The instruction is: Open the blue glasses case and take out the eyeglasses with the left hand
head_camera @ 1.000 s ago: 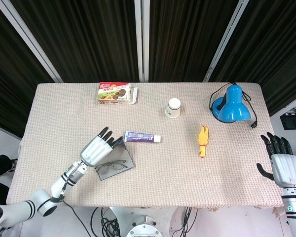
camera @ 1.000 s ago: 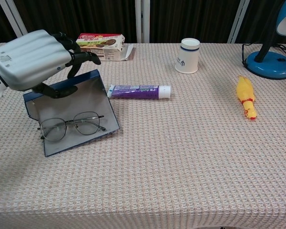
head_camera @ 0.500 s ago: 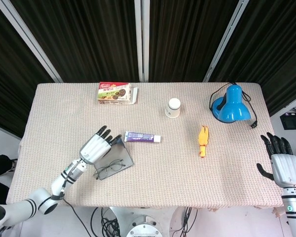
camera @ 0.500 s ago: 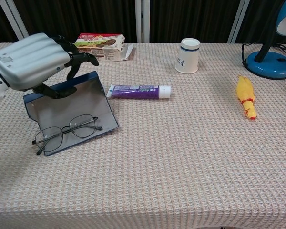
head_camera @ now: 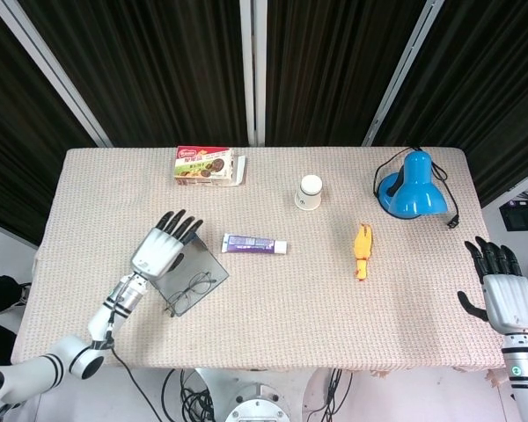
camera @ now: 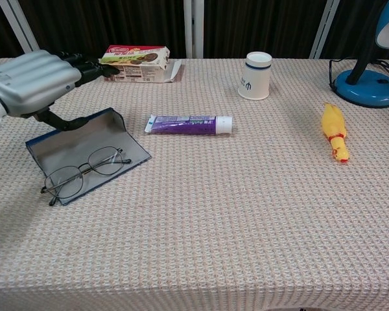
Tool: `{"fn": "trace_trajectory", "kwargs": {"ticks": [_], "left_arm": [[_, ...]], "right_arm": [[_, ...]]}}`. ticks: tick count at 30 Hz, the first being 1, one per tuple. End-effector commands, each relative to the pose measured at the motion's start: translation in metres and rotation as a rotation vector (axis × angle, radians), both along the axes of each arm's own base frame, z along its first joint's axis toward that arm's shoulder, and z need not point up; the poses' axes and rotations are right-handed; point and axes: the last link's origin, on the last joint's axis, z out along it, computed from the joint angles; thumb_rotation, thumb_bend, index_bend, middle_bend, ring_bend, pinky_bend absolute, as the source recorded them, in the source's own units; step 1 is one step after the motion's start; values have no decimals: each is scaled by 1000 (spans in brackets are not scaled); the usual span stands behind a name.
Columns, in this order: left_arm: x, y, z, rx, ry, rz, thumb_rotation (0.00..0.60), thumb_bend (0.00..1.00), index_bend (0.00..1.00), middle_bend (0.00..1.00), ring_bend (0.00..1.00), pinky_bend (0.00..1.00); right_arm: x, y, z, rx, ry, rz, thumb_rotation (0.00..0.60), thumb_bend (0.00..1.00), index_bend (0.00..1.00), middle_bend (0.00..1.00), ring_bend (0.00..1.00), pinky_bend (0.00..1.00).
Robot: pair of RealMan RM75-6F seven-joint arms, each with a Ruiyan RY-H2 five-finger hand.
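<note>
1. We judge the case-opening part done: the blue glasses case (camera: 84, 139) lies unfolded and flat on the table (camera: 246, 214), its grey lining up, so the step in hand is lifting out the eyeglasses (camera: 83, 171).
2. To do it well, we would bring the left hand (camera: 32, 81) down and toward the near edge of the case, then pinch the thin wire frame at the bridge or 1 lens rim, not the lenses, since the frame looks light and could slide off the lining.
3. The left hand holds nothing: its fingers (head_camera: 178, 223) are stretched out and apart over the far edge of the case, while the thumb reaches down to that edge; we cannot tell whether it touches.
4. The eyeglasses lie on the near part of the case, 1 lens overhanging its front edge, below and nearer the robot than the hand.
5. The right hand (head_camera: 503, 290) rests spread and empty, off the table's right corner.
</note>
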Motion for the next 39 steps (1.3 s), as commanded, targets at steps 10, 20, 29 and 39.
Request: {"fn": "trace_trajectory", "kwargs": {"ticks": [10, 20, 29, 39], "left_arm": [[9, -12, 18, -62, -224, 242, 600, 221, 108, 151, 49, 187], [41, -61, 31, -160, -370, 357, 600, 191, 180, 308, 183, 275], [40, -85, 10, -223, -365, 447, 600, 191, 180, 329, 197, 297], [38, -89, -9, -156, -329, 474, 600, 198, 179, 336, 197, 289]], "right_arm": [[2, 0, 3, -14, -6, 5, 600, 240, 0, 0, 0, 0], [8, 3, 18, -58, -26, 31, 600, 240, 0, 0, 0, 0], [8, 6, 23, -71, -40, 33, 600, 240, 0, 0, 0, 0], [9, 6, 21, -64, -48, 36, 600, 241, 0, 0, 0, 0]]}}
